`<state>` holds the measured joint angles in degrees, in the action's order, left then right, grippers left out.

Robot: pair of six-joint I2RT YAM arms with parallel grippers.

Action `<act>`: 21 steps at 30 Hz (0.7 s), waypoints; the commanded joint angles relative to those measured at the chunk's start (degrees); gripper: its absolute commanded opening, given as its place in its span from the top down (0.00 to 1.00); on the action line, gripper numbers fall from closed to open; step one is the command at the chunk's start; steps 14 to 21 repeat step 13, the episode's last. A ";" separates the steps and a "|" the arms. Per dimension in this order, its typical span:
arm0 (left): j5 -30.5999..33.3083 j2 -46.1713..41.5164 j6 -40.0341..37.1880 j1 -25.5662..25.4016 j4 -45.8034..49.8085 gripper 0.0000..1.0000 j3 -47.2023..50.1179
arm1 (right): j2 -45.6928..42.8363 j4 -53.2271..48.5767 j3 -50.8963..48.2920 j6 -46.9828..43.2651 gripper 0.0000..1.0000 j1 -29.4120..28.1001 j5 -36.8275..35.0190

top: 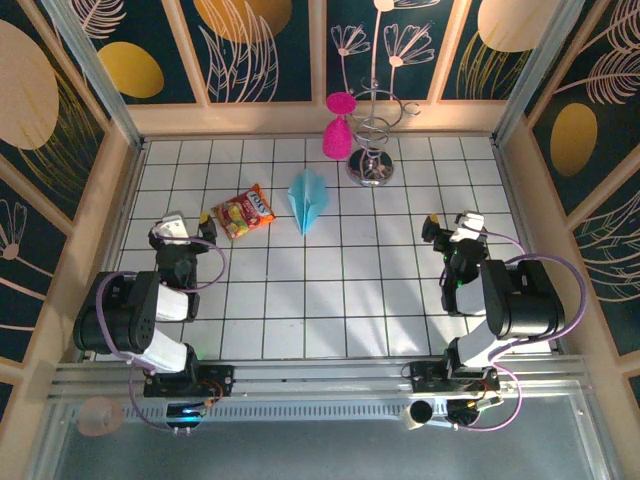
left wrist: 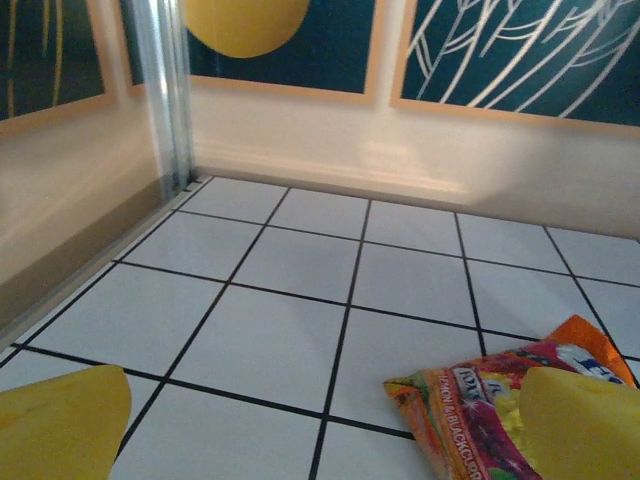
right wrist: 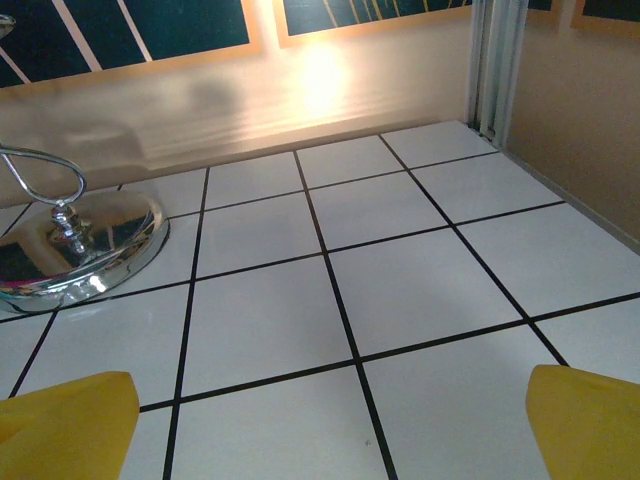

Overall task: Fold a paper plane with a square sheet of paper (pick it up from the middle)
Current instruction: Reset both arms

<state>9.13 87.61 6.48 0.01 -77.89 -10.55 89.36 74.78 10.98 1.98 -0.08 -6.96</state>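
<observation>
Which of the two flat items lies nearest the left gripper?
The red-and-yellow snack packet, beside the left gripper; the light-blue paper plane lies farther off, mid-table.

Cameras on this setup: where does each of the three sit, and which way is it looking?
Top external: above and behind the arm bases, looking down on the tiled table, paper plane, left arm, right arm.
Left wrist: low over the tiles, facing the back wall; left gripper open, snack packet ahead.
Right wrist: likewise low; right gripper open, chrome stand at left.
Shared: top view also shows packet and stand.
</observation>
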 commanded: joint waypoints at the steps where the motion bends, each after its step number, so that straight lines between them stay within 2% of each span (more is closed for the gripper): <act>1: -4.11 0.23 -1.73 0.34 -2.73 0.01 0.14 | 0.20 2.64 0.89 -0.47 0.01 0.44 0.45; 4: -2.56 0.37 -1.33 0.26 2.37 0.01 -2.62 | 0.13 2.63 0.94 -0.43 0.01 0.43 0.46; 21: -2.18 0.48 -1.10 0.30 1.86 0.01 -2.46 | 0.16 2.81 0.76 -0.46 0.01 0.43 0.46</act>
